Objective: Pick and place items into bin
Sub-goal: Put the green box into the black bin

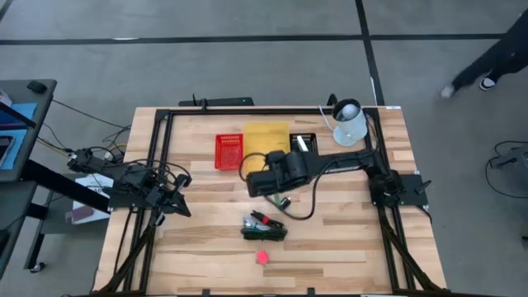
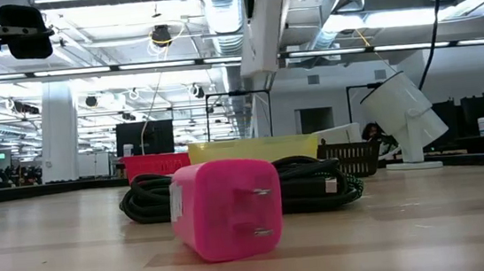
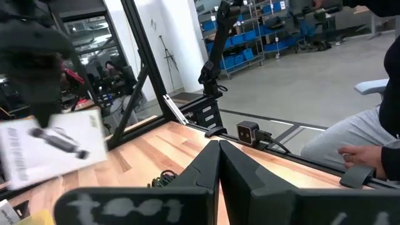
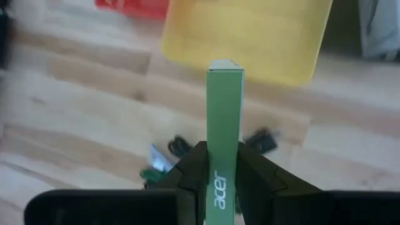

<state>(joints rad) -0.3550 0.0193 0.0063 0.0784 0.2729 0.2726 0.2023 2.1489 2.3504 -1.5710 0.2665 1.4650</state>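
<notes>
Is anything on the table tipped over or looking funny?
Yes, the white lamp at the table's far right corner has a tilted head but stands upright. The pink plug lies on its side, prongs sticking out sideways. The right gripper pinches a green box edge-up, held above the table.

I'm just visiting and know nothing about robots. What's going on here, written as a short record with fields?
Right tool: shut on a flat green box printed "acer", held above the wooden table
Left tool: shut, empty, at the table's left edge
Bins at back: red basket, yellow bin, dark basket
On the table: pink plug-in charger block, coiled black cable bundle
Back right: white lamp
</notes>
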